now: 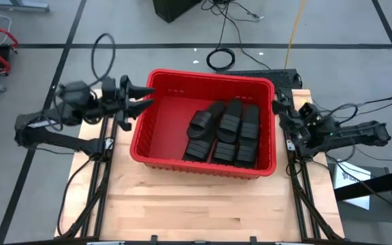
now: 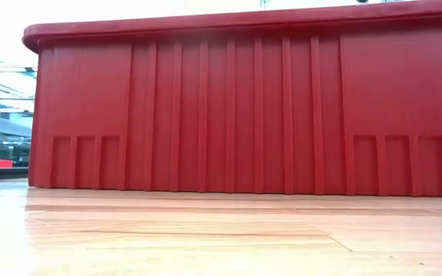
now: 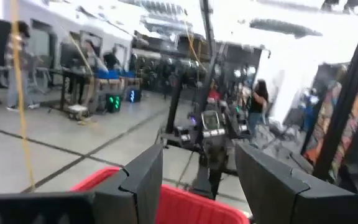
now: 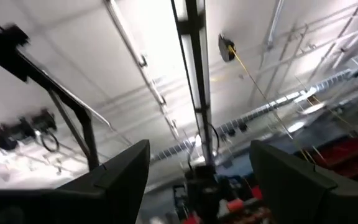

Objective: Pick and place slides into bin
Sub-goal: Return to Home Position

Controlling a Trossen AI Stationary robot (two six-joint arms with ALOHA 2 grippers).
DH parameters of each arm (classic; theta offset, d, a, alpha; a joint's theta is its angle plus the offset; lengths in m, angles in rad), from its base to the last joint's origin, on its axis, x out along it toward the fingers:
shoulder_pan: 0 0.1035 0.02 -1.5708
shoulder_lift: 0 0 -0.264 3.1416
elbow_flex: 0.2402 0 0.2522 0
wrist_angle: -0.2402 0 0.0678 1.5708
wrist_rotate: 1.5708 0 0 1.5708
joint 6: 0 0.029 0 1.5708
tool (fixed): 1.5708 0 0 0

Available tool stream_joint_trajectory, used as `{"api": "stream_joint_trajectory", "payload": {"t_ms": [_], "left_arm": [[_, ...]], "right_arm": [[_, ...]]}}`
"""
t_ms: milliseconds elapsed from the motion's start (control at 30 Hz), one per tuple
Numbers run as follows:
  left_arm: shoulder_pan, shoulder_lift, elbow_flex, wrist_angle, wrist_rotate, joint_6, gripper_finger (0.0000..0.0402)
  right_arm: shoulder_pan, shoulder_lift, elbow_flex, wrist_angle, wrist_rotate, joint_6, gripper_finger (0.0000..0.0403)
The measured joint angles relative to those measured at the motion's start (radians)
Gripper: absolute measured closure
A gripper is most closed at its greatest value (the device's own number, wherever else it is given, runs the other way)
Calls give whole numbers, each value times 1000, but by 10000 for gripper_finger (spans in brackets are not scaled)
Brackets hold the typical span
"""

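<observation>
The red bin [image 1: 156,129] stands on the wooden table; its near wall [image 2: 244,107] fills the low view. Several black slides [image 1: 226,133] lie side by side on the bin's floor, in its right half. My left gripper [image 1: 143,96] is open and empty, raised over the bin's far left rim [image 3: 179,205], fingers pointing toward the table's right. My right gripper [image 1: 280,107] is open and empty just outside the bin's right rim; its wrist view [image 4: 201,180] shows mostly the ceiling.
The bin's left half [image 1: 165,133] holds no slides. Bare wooden table [image 1: 203,204] lies in front of the bin. Black frame rails [image 1: 97,184] run along both table sides. Cables [image 1: 220,58] lie on the floor behind. People show in the room beyond [image 3: 257,99].
</observation>
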Motion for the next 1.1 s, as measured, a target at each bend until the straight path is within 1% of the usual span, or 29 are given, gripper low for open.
{"api": "stream_joint_trajectory", "payload": {"t_ms": [100, 167, 300, 433, 500, 633, 733, 800, 967, 1100], "left_arm": [[0, -117, -184, 156, -39, -10, 204], [0, -193, -301, 231, -58, -11, 204], [0, -314, -493, 361, -91, -36, 204], [0, -411, -632, 411, -96, -68, 204], [0, -455, -686, 419, -100, -90, 204], [0, -529, -779, 412, -128, -108, 204], [0, -589, -835, 415, -167, -119, 204], [0, -624, -865, 422, -181, -124, 204], [0, -692, -943, 416, -183, -126, 204], [0, -727, -1005, 418, -183, -135, 204]], "right_arm": [[0, -6, -146, 222, -2, 16, 138], [0, -6, -229, 348, -2, 20, 138], [0, -6, -338, 503, 23, 19, 138], [0, -16, -386, 501, 55, 19, 138], [0, -17, -399, 503, 75, 20, 138], [0, -17, -422, 503, 79, 12, 138], [0, -16, -445, 503, 80, 0, 138], [0, -17, -448, 504, 100, -2, 138], [0, -16, -449, 496, 106, -15, 138], [0, -15, -450, 425, 106, 2, 138]]}}
